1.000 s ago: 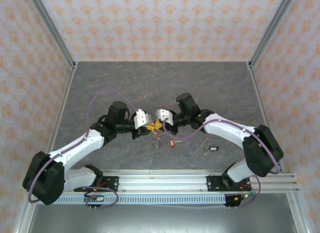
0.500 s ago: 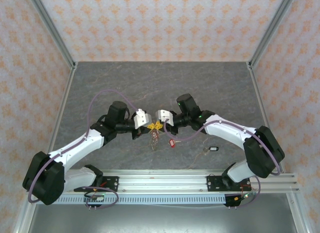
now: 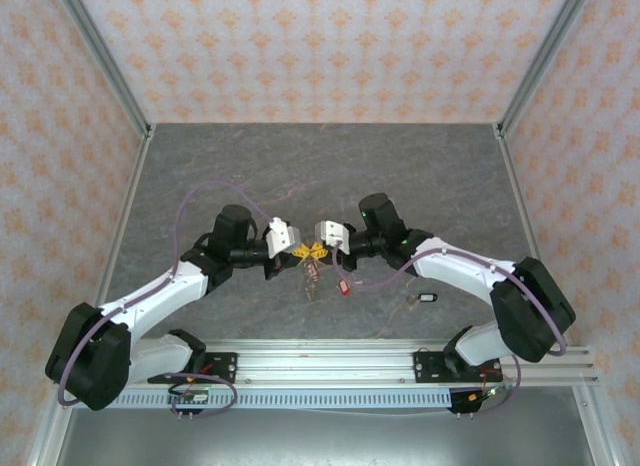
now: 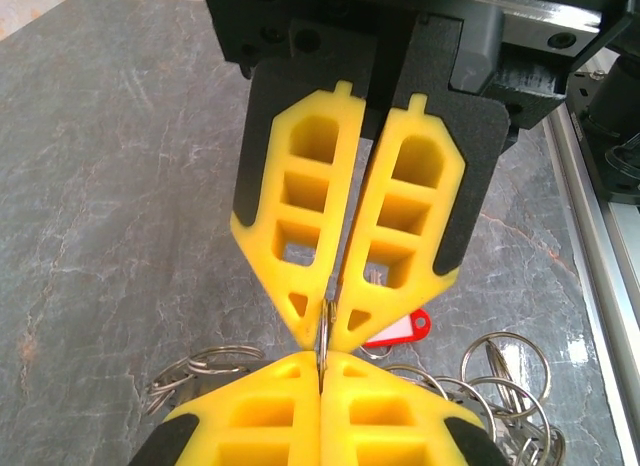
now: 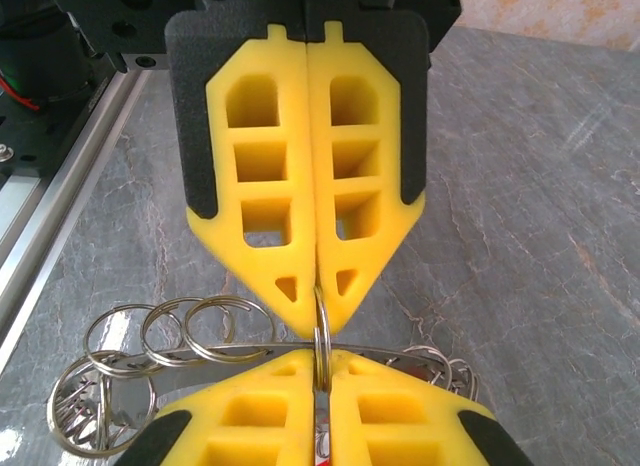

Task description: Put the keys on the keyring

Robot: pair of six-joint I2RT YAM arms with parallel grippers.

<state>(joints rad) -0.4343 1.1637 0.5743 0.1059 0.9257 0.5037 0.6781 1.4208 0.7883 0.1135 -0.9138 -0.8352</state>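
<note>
My left gripper [image 3: 298, 252] and right gripper [image 3: 318, 251] meet tip to tip over the middle of the table. Both are shut on one small split ring [image 5: 320, 331], seen edge-on between the yellow fingertips [image 4: 300, 371]. The keyring [image 5: 240, 348], a thin grey hoop, runs across just behind the tips, with several small rings [image 5: 180, 326] strung on it. The keys [image 3: 313, 276] hang in a bunch below the grippers, one red tag [image 3: 343, 284] to their right. The red tag [image 4: 398, 331] also peeks out behind the right gripper's fingers. A black-tagged key [image 3: 428, 298] lies apart on the table.
The grey marbled table [image 3: 320, 176] stretches away behind the grippers. An aluminium rail [image 3: 320, 364] runs along the near edge, and metal frame posts [image 3: 100, 56] and patterned walls close in the sides. More loose split rings [image 4: 505, 371] hang at the right of my left fingers.
Both grippers stay pinched together and have barely moved. The right forearm has swung a little to the right. The hanging keys have barely shifted.
</note>
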